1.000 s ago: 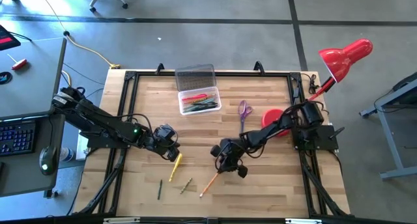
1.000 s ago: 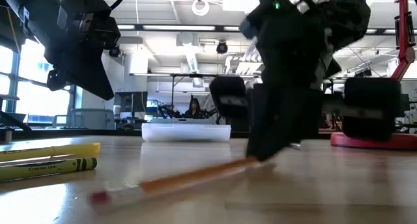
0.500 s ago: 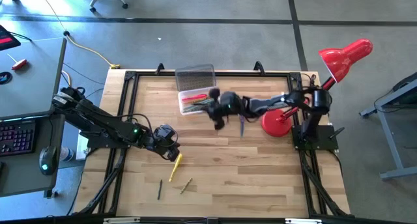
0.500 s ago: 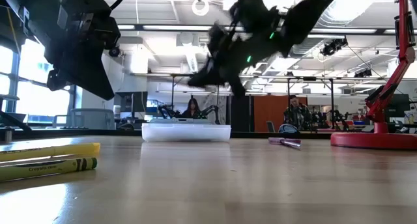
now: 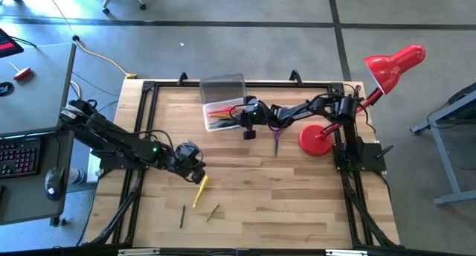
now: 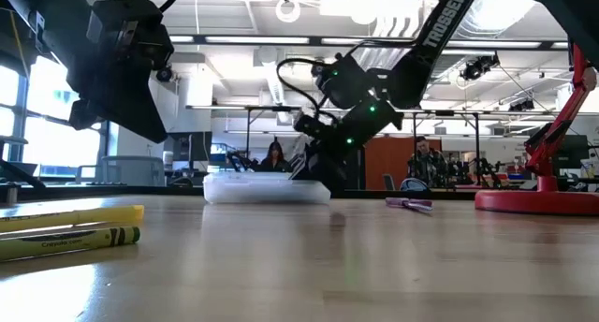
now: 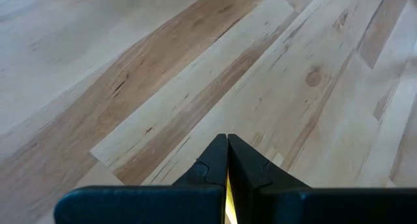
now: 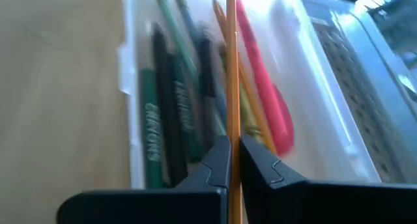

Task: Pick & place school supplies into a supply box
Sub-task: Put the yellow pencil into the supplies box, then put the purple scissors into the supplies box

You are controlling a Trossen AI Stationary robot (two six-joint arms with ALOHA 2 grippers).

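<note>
The supply box is a clear case near the table's far edge, with its lid open behind it. It holds green pens and a pink-red marker. My right gripper is at the box's right end, shut on an orange pencil. The purple-handled scissors lie flat under the right arm. A yellow marker, a green pencil and a short one lie near the near edge. My left gripper hangs shut just above the yellow marker. My right gripper pinches the orange pencil's shaft between its two fingers. The pencil runs along the fingers and sticks out forward over the box's contents. The fingers come from the table's right, slanting down. Whether the pencil's far end touches the pens below, I cannot tell.
A red desk lamp stands on its round base at the right edge, its head beyond the table. In the low view a yellow marker and a green crayon lie at the near left. Bare wood fills the table's middle.
My right gripper has lifted the orange pencil off the table's near middle. It has carried the pencil toward the far edge, to the supply box, and come down at the box's right end. It has stayed shut on the pencil throughout.
</note>
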